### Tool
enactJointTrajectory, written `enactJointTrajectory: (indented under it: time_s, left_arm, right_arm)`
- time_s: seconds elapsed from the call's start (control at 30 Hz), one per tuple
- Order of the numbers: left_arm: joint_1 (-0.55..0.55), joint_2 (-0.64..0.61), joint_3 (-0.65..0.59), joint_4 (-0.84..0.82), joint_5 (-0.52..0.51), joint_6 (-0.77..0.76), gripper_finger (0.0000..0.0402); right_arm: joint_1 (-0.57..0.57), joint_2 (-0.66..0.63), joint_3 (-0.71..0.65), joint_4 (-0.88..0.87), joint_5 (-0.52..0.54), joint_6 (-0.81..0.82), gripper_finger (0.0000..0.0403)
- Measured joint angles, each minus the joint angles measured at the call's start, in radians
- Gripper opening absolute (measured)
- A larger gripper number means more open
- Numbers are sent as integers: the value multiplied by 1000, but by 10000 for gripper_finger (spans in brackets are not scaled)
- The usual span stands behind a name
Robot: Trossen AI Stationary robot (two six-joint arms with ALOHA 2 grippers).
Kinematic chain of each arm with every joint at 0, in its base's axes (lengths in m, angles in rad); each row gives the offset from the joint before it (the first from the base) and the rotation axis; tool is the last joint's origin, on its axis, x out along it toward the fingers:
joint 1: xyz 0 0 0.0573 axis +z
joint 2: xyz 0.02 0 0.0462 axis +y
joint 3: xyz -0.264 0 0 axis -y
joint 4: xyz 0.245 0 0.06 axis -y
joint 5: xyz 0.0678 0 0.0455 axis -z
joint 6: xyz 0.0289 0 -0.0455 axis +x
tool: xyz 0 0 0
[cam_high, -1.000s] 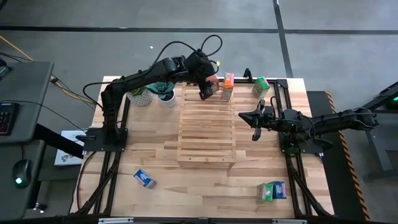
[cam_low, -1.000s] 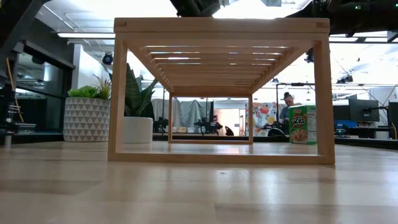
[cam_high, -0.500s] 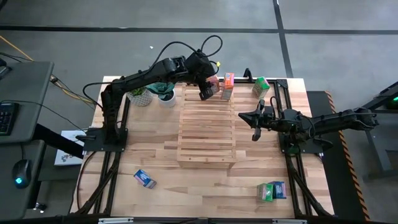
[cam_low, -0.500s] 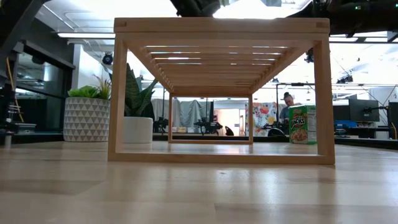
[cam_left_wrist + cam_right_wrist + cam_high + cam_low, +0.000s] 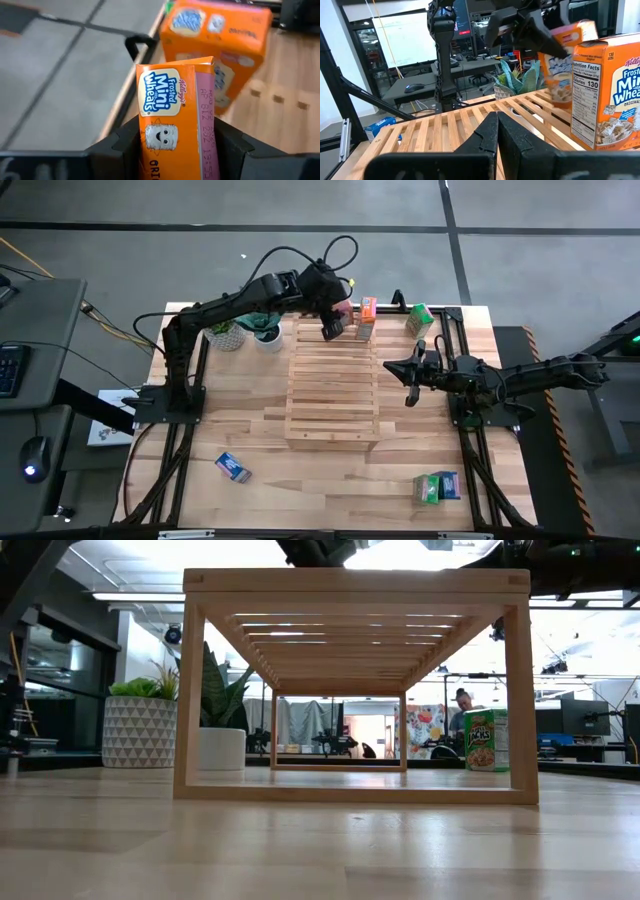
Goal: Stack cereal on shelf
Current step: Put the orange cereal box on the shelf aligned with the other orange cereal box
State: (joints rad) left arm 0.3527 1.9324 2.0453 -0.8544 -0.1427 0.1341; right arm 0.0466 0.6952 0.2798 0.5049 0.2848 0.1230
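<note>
The shelf [image 5: 333, 390] is a pale slatted rack in the table's middle; the low view shows it end-on [image 5: 355, 582]. My left gripper [image 5: 333, 327] is over the shelf's far end, shut on an orange cereal box [image 5: 175, 125]. A second orange box [image 5: 366, 318] stands upright on the shelf's far right corner. On the table, a green box [image 5: 419, 318] stands at the far right, a blue box [image 5: 233, 468] lies near left, and a green and a blue box [image 5: 437, 487] lie near right. My right gripper [image 5: 392, 365] hovers shut just right of the shelf. My left gripper pinches the orange box between its two fingers [image 5: 122, 145], one on each side of the box's upper part. The arm slants down from the table's left. The box's printed end [image 5: 170, 85] sticks out past the fingertips, over the shelf's far slats beside the standing orange box.
Two potted plants [image 5: 245, 332] stand on the table left of the shelf's far end, close to my left arm. Black frame rails [image 5: 470, 450] run along both table sides. Bare tabletop lies in front of the shelf's near end.
</note>
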Motion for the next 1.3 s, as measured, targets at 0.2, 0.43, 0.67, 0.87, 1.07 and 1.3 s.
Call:
enactJointTrajectory:
  time_s: [0.2,0.43,0.67,0.87,1.07,1.3]
  left_arm:
    - [0,-1,0,39,-13,-62,168]
    - [0,-1,0,4,8,-63,177]
    - [0,1,0,-29,10,-72,221]
    - [0,3,0,-7,10,-71,247]
    - [3,-19,0,-11,10,-74,248]
    - [7,-87,0,-13,19,-72,248]
  right_arm:
    - [0,0,0,0,0,0,0]
    - [0,0,0,-1,0,0,0]
    - [0,0,0,-1,0,0,0]
    - [0,0,0,-2,0,0,0]
    - [0,0,0,-9,0,0,0]
    - [0,0,0,-16,22,0,0]
